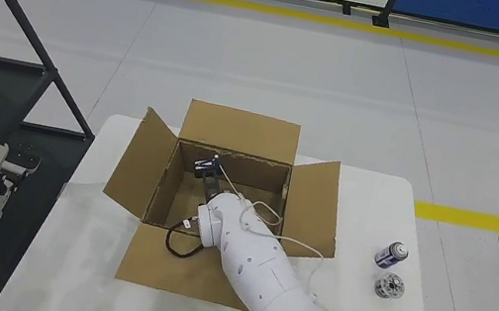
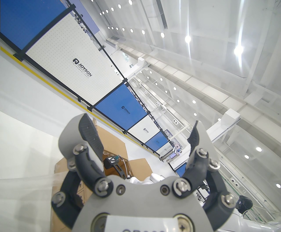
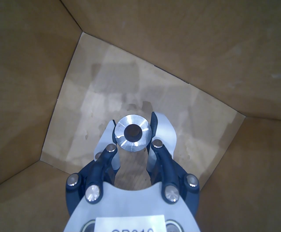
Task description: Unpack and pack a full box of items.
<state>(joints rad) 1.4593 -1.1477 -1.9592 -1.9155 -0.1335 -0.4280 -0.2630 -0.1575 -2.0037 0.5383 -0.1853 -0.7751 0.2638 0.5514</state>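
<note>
**Cylinder in the gripper, deep in the box**

The right gripper (image 3: 134,123) is down inside the open cardboard box (image 3: 153,33). Its fingers are narrowed onto a short metal cylinder (image 3: 132,133) with a bore through its middle, one pad against each side of the round wall. I cannot tell whether the cylinder rests on the box floor or hangs just above it. The left gripper (image 2: 141,120) is spread wide and holds nothing, off beside the counter (image 1: 374,193). A can (image 1: 393,253) and a small metal part (image 1: 388,286) stand on the counter, right of the box.

The cylinder looks solid, stiff and heavy for its size. Its smooth turned surface (bright, probably slick) could slide or twist between two pads. A square hold across the middle of the wall seems safest. It should not crush or break.
</note>
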